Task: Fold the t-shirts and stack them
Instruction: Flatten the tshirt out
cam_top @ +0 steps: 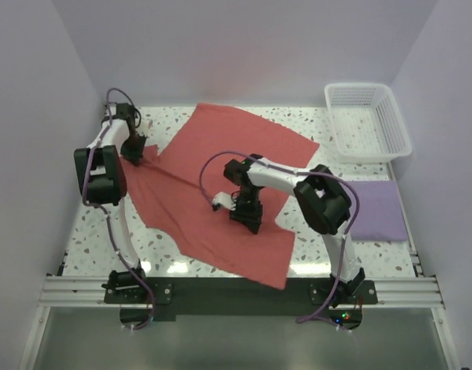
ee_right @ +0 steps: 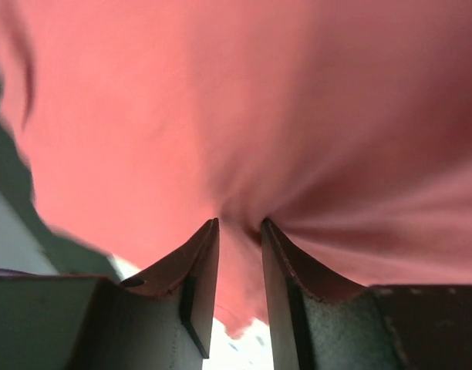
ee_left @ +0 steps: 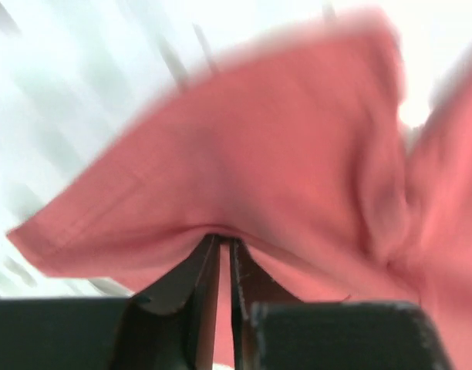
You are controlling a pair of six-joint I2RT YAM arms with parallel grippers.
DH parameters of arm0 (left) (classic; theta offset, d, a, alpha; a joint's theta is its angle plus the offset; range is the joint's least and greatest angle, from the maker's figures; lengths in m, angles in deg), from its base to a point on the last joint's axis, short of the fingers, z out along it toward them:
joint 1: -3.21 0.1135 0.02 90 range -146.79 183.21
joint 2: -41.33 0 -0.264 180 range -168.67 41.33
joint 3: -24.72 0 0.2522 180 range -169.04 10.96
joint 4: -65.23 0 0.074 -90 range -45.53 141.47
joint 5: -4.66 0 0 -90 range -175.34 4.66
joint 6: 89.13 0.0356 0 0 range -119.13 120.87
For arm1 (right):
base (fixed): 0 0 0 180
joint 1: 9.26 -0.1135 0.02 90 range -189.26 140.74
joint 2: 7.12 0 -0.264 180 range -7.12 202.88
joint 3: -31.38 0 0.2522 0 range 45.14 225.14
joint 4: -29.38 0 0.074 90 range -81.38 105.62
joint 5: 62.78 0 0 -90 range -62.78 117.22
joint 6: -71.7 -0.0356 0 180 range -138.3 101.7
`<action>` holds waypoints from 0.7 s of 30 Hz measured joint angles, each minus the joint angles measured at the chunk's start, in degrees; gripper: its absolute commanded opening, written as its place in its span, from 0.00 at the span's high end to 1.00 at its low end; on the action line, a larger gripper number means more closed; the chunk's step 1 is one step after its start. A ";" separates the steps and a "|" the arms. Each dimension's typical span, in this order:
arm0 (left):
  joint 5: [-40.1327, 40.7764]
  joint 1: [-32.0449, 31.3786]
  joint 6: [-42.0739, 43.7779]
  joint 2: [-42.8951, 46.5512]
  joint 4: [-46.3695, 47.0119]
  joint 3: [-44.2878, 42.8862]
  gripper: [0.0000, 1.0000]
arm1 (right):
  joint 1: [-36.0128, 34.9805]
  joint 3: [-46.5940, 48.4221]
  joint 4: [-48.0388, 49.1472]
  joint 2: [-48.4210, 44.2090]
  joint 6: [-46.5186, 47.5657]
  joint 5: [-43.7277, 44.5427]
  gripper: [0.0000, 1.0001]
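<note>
Salmon t-shirt (cam_top: pixel 213 223): spread open and rumpled over the middle of the table (cam_top: pixel 155 243). It runs from the far centre down to the near edge, with one corner close to the arms' rail.
Lavender t-shirt (cam_top: pixel 379 210): a folded rectangle lying flat on the right side of the table, apart from the salmon one.
Left claw (cam_top: pixel 136 150): at the salmon shirt's far-left edge. In the left wrist view its jaws are narrowed to a slit, with a bunch of the red cloth gathered at the tips (ee_left: pixel 224 240).
Right claw (cam_top: pixel 247 214): down on the middle of the salmon shirt. In the right wrist view its jaws stand narrow, with a fold of red cloth lying loose between them (ee_right: pixel 240 225).
Hidden: the lavender shirt's left edge lies behind the right arm (cam_top: pixel 325 196). The cloth under the right claw cannot be seen from above. The shirt's sleeves and collar are hard to pick out among the folds.
Blurred: the left wrist view is smeared, so its pale background cannot be read. The red cloth fills nearly all of the right wrist view.
Basket (cam_top: pixel 396 127): white lattice, at the far-right corner, just beyond the lavender shirt.
In the way: the right arm reaches across the salmon shirt, and its purple cable (cam_top: pixel 205 166) loops above the cloth. The left arm (cam_top: pixel 101 173) stands over the shirt's left border.
</note>
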 measured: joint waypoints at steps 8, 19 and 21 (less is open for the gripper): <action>-6.64 0.02 1.62 -15.50 5.16 -28.41 0.50 | -3.02 20.63 -1.64 6.14 -7.26 -14.97 0.65; -16.70 -0.09 3.37 20.85 6.38 5.40 0.48 | 16.72 24.26 1.38 8.00 -4.87 -0.09 0.73; -18.32 -0.11 3.32 24.98 6.01 12.52 0.49 | 17.29 24.24 3.32 9.62 -4.50 3.04 0.75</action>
